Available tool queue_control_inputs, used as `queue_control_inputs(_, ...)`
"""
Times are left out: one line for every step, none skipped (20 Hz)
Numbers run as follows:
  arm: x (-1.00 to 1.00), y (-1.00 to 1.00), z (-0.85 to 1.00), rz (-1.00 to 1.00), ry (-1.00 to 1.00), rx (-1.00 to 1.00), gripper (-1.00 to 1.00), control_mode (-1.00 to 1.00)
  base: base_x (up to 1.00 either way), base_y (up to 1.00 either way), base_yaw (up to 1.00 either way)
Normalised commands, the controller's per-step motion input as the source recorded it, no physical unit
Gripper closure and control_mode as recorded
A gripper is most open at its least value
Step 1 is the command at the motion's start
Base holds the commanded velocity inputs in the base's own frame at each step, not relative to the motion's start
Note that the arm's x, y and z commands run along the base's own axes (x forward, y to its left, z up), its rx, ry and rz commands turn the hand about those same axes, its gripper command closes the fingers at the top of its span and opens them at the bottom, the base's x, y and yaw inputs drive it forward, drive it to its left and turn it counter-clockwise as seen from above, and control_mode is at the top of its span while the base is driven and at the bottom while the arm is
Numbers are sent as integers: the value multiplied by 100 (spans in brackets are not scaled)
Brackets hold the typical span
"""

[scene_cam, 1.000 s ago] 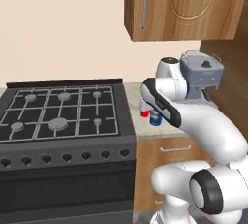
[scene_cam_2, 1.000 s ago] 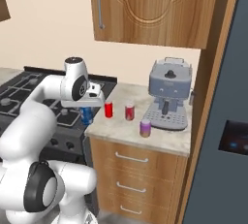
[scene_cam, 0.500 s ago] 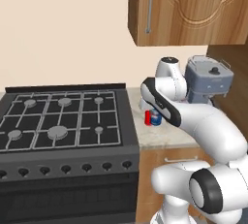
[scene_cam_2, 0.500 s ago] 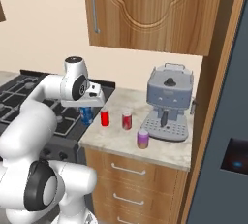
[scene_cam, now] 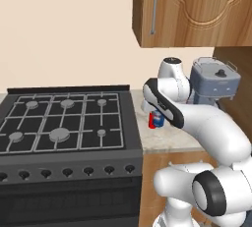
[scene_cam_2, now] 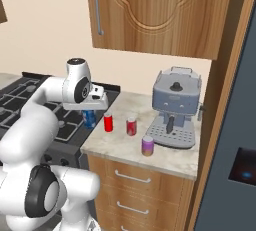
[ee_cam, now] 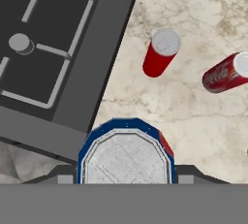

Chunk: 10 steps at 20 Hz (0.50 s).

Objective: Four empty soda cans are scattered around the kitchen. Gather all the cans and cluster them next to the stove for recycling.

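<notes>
My gripper (ee_cam: pixel 125 175) is shut on the blue-and-white can (ee_cam: pixel 125 156), with its silvery top between the fingertips. In the right base view the gripper (scene_cam_2: pixel 91 111) holds this can (scene_cam_2: pixel 90 119) at the counter's left edge, right beside the black stove (scene_cam_2: pixel 30 110). The red can (scene_cam_2: pixel 108 122) stands upright just to the right of it. Further right are the reddish-pink can (scene_cam_2: pixel 131 126) and, nearer the front edge, the pale pink-lilac can (scene_cam_2: pixel 147 146). The hand view has the red can (ee_cam: pixel 161 52) and the reddish-pink can (ee_cam: pixel 226 72) beyond the held one. In the left base view the blue-and-white can (scene_cam: pixel 157 118) peeks out from behind my forearm, next to the stove (scene_cam: pixel 64 123).
A grey-blue coffee machine (scene_cam_2: pixel 175 109) stands at the back right of the marble counter (scene_cam_2: pixel 170 157). Wooden wall cabinets (scene_cam_2: pixel 155 12) hang above it, and a tall dark panel (scene_cam_2: pixel 230 140) closes off the right side. Drawers (scene_cam_2: pixel 135 192) sit under the counter.
The whole picture has shifted, so the base has driven. The gripper stays shut on the blue-and-white can, and the other cans stand as before.
</notes>
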Motion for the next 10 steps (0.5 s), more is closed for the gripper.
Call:
queue_control_inputs(0,0,0,0,0,0,100,100,0,-10,4)
queue_control_inputs(0,0,0,0,0,0,100,100,0,-7,3)
queue_control_inputs(0,0,0,0,0,0,100,100,0,-6,3)
queue_control_inputs(0,0,0,0,0,0,100,100,0,-5,2)
queue_control_inputs(0,0,0,0,0,0,100,100,0,-4,1)
queue_control_inputs(0,0,0,0,0,0,100,100,0,-3,1)
queue_control_inputs(0,0,0,0,0,0,100,100,0,-3,1)
queue_control_inputs(0,0,0,0,0,0,100,100,0,0,1)
queue_control_inputs(0,0,0,0,0,0,100,100,0,0,1)
queue_control_inputs(0,0,0,0,0,0,100,100,0,-1,2)
